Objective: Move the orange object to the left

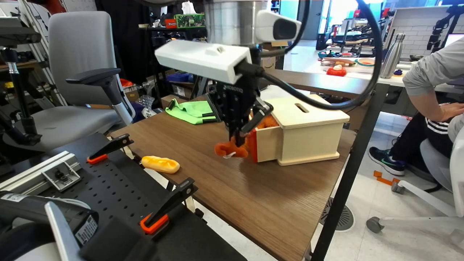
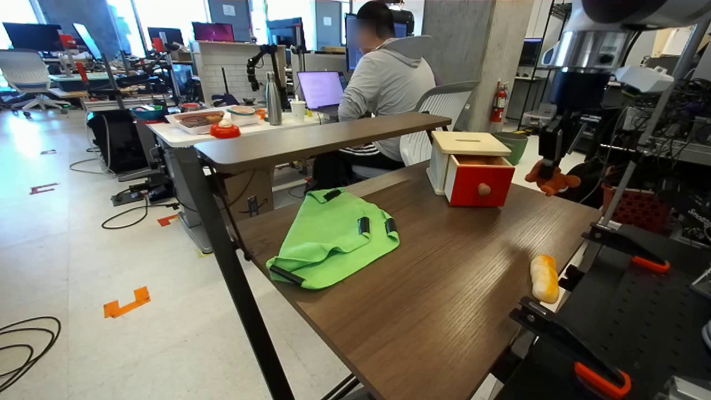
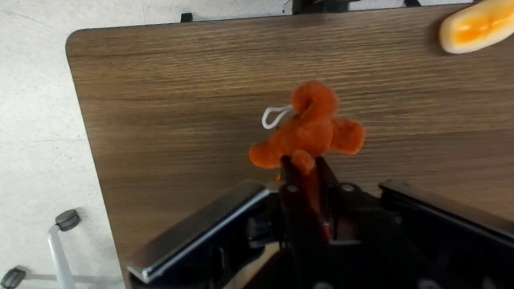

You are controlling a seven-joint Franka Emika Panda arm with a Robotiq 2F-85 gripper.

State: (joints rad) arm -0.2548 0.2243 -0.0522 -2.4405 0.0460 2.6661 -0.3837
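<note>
Within the gripper [image 3: 302, 161], narrowed to a pinch: one lumpy orange object [image 3: 307, 132], held above the tabletop [image 3: 180, 112]. Step appears to be carrying; next move likely calls for leftward travel, lowering, release.

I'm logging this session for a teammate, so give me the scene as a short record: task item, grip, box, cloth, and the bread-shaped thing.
task item: orange object, held in the air above the table
grip: hand closed on part of it
set down: not yet
box: cream box on the table, red-fronted drawer partly pulled out
cloth: green cloth, rumpled, on the table
bread: yellow bread-shaped item, near the table edge beside the black perforated board
</note>
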